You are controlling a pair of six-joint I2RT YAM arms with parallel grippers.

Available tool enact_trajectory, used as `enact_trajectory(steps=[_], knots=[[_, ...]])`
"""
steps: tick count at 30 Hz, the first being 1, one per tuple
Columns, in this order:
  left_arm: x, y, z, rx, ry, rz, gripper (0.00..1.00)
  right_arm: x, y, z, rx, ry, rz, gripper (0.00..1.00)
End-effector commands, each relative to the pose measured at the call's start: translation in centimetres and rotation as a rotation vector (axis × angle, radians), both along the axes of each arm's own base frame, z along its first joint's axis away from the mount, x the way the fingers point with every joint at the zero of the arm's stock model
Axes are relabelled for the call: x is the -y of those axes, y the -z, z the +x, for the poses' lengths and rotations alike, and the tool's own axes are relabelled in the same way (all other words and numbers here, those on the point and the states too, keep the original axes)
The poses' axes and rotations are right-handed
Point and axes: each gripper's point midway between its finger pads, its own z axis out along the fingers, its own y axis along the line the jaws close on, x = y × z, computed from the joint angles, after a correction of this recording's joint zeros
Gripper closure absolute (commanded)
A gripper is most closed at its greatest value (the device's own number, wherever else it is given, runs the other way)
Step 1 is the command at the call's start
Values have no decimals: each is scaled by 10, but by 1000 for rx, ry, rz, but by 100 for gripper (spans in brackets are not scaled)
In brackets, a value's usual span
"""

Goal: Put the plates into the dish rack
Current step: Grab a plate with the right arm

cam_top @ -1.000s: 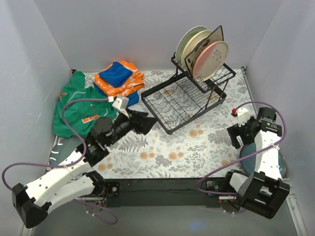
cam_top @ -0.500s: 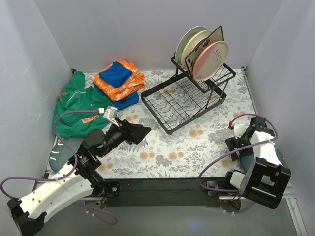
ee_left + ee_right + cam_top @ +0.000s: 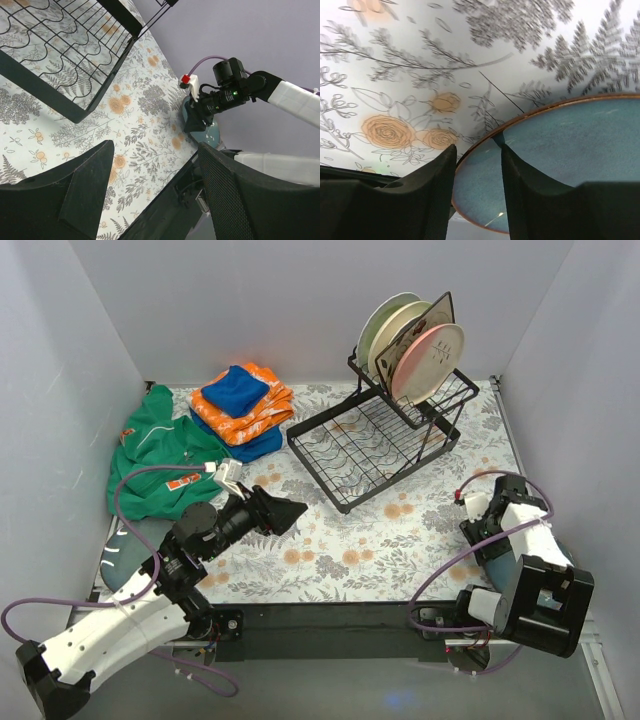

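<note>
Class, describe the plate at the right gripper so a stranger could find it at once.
Start at the near right corner of the flowered table. A round plate lies flat there, with the right gripper astride its rim. It is dark teal with a thin brown edge, unlike the pale plates standing in the rack.

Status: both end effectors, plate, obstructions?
Left end effector open, empty. Right end effector straddling teal plate rim, grip unconfirmed. Nothing blocking dish rack.

A green garment (image 3: 160, 455) lies crumpled at the left of the floral table cover (image 3: 380, 540). Just behind it sits a folded orange cloth (image 3: 262, 410) with a blue cloth (image 3: 235, 390) on top.
</note>
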Motion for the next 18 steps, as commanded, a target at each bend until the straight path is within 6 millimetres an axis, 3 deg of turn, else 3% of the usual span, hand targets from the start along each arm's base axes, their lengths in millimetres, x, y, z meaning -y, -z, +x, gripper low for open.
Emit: enact_trajectory(steps=[1, 7, 18], knots=[[-3, 10, 1, -22, -15, 9, 34, -30, 0, 6, -6, -99, 71, 55], [-3, 17, 0, -40, -11, 13, 34, -67, -7, 17, -2, -239, 131, 56], [2, 39, -4, -108, 14, 19, 34, -132, -11, 3, -56, -613, 183, 57]])
